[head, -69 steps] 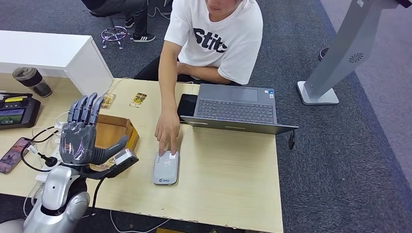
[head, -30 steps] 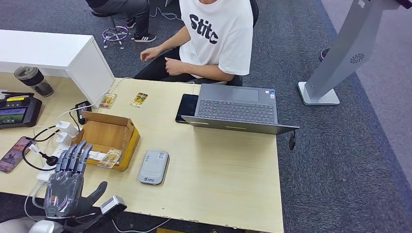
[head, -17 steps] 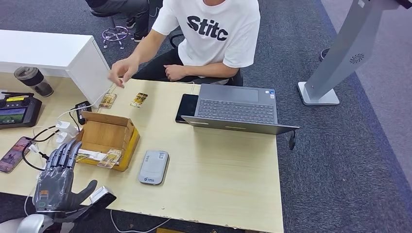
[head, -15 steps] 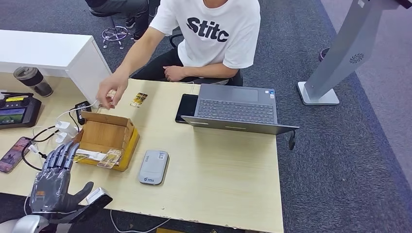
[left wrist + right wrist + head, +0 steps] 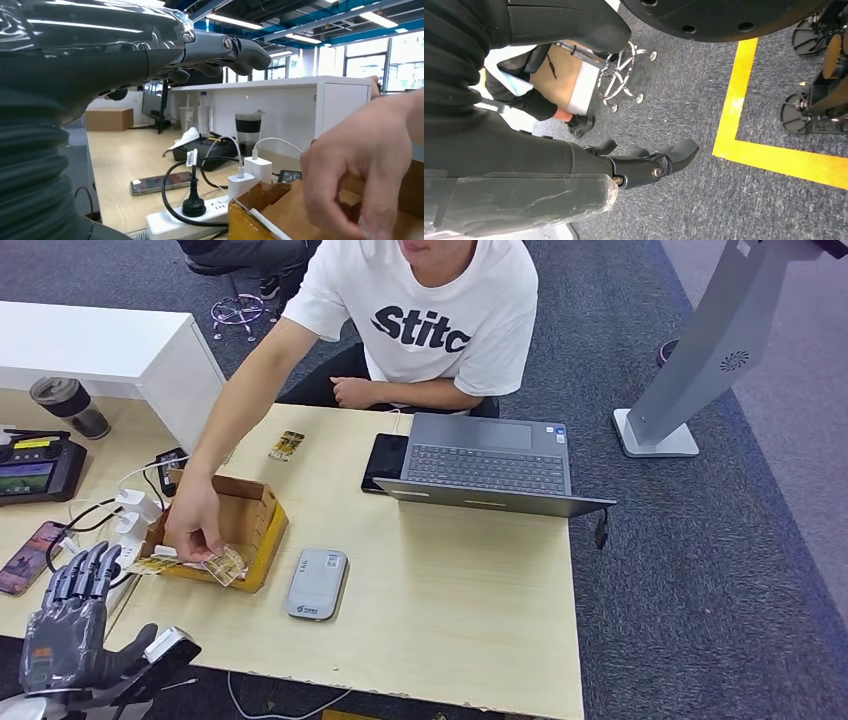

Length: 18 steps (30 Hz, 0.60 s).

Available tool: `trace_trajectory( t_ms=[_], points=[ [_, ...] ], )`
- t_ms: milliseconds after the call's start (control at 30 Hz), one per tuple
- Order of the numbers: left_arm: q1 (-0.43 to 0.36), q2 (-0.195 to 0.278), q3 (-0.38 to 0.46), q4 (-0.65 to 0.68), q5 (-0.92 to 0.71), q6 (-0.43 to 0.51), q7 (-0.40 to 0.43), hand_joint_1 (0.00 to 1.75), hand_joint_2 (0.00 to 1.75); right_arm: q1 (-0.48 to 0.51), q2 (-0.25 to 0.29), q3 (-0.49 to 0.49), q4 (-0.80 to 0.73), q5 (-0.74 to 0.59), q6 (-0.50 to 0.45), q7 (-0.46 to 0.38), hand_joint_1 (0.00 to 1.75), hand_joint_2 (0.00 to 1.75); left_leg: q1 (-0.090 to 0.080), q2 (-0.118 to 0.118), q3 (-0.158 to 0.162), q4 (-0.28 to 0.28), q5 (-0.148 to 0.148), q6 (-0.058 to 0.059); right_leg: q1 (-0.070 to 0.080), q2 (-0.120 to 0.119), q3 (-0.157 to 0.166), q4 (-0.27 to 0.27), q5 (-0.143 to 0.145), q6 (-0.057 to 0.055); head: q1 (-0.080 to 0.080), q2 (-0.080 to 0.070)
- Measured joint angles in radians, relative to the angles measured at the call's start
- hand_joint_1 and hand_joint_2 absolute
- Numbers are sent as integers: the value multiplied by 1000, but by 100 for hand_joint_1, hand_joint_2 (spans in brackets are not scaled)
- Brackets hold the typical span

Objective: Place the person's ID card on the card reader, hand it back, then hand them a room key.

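Grey card reader (image 5: 316,583) bare beside cardboard box (image 5: 222,523) | person's hand (image 5: 194,529) fingering thin stiff cards (image 5: 228,564) there: light, slick, pinch by edge | left hand (image 5: 68,620) spread, empty | right hand (image 5: 644,165) spread, empty

Grey carpet (image 5: 700,570) covers the floor, crossed by a yellow line (image 5: 744,100). A pale wooden surface (image 5: 470,610) stands beside a white cabinet (image 5: 110,350); ceiling strip lights (image 5: 235,20) glow above tall windows (image 5: 400,65).
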Motion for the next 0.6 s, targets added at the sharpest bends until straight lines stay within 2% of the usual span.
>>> trace_trajectory(
  t_ms=[267, 600],
  points=[
    [5, -17, 54, 2, -1, -51, -33, 0, 175, -4, -7, 0, 8, 0, 0, -11, 0, 175, 0, 0, 0, 0, 0, 0, 0, 0, 0, 0, 0, 0, 0, 0],
    [6, -51, 86, 6, 11, -53, -50, 0, 175, -5, -16, 8, 14, 20, 0, -13, 0, 175, 0, 0, 0, 0, 0, 0, 0, 0, 0, 0, 0, 0, 0, 0]
  ],
)
